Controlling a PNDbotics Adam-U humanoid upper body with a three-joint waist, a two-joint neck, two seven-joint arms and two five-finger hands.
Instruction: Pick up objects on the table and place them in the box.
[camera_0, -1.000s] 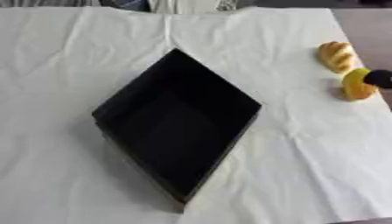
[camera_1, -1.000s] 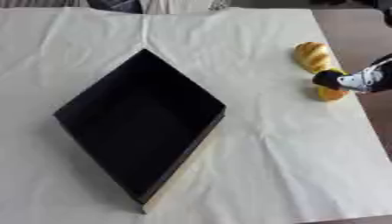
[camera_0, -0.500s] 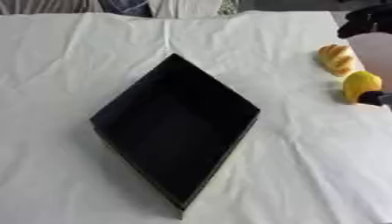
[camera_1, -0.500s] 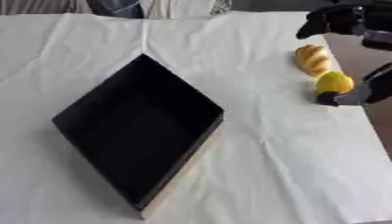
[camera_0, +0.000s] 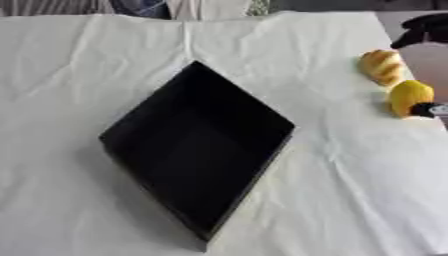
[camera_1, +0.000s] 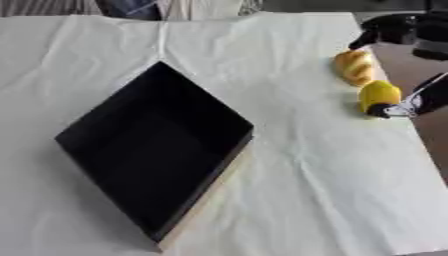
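Lemon sits at the far right of the surface, my right hand touching its near right side; I can't tell how the fingers stand. Bread roll just beyond. Box lies well left, empty. Left hand unseen.

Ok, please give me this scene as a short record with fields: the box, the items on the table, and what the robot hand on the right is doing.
box: black box, open on top, nothing seen inside, set like a diamond on the white cloth
items: orange-brown bread-like item and yellow lemon-like item, both on the cloth near its right edge, outside the box
right hand: right hand above the bread-like item; one dark finger touches the yellow item low down
left hand: not visible
task state: nothing placed in the box yet
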